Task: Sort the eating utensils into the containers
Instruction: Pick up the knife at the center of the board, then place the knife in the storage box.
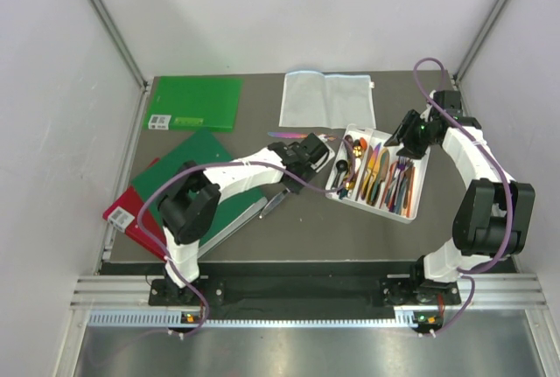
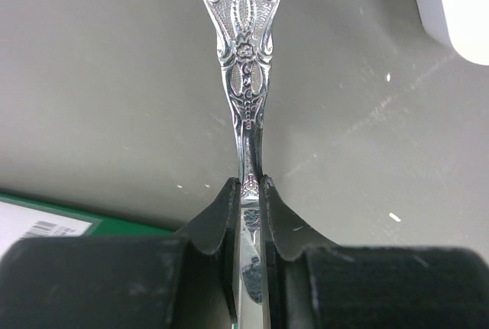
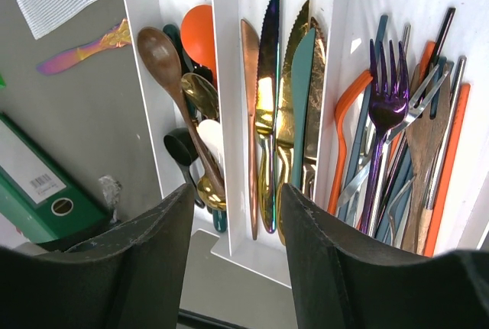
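Note:
My left gripper (image 1: 325, 160) is shut on the ornate silver utensil (image 2: 244, 77) and holds it by its flat end above the dark table, just left of the white tray (image 1: 421, 186). In the left wrist view the gripper (image 2: 250, 184) has the embossed handle pointing away, and the tray's corner (image 2: 458, 8) shows at the top right. My right gripper (image 1: 395, 139) is open and empty over the tray's far end. In the right wrist view the gripper (image 3: 237, 207) looks down on the tray (image 3: 225, 77): spoons on the left, knives in the middle, forks and chopsticks on the right. An iridescent utensil (image 1: 287, 135) lies on the table.
The held utensil (image 1: 276, 202) is by the edge of a green book (image 1: 206, 176). Another green book (image 1: 194, 103) is at the back left and a red one (image 1: 131, 215) at the left. A white mesh pouch (image 1: 328, 99) lies behind the tray.

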`<state>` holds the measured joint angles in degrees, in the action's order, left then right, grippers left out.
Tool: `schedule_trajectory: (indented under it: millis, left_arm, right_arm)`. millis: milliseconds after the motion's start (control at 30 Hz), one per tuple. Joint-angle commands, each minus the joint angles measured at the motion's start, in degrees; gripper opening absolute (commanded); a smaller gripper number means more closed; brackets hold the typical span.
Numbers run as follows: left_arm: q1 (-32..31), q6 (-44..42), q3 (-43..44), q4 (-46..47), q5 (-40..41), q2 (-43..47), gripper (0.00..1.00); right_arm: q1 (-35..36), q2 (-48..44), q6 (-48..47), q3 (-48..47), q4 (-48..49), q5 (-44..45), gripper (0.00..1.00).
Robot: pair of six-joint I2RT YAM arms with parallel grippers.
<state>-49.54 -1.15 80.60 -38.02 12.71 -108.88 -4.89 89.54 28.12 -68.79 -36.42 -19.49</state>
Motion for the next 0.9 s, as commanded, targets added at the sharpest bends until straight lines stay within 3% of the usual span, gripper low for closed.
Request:
schedule_trajectory:
  millis: [0,400,867]
  left_arm:
    - [0.67,0.18,6.57,0.06,1.79,1.48,0.00]
    - [0.94,2.47,24.58,-6.80,1.44,-6.95,0.00]
    - [1.02,11.42,47.19,-8.13,-12.44,-16.71,0.00]
  right_arm:
    - [0.14,-0.86,-0.61,-3.19,0.30,0.50,0.50]
    - [0.05,-0.95,-0.87,-1.52,0.65,0.68,0.50]
    - [-0.21,-1.56,-1.93,0.59,0.13,1.38,0.49]
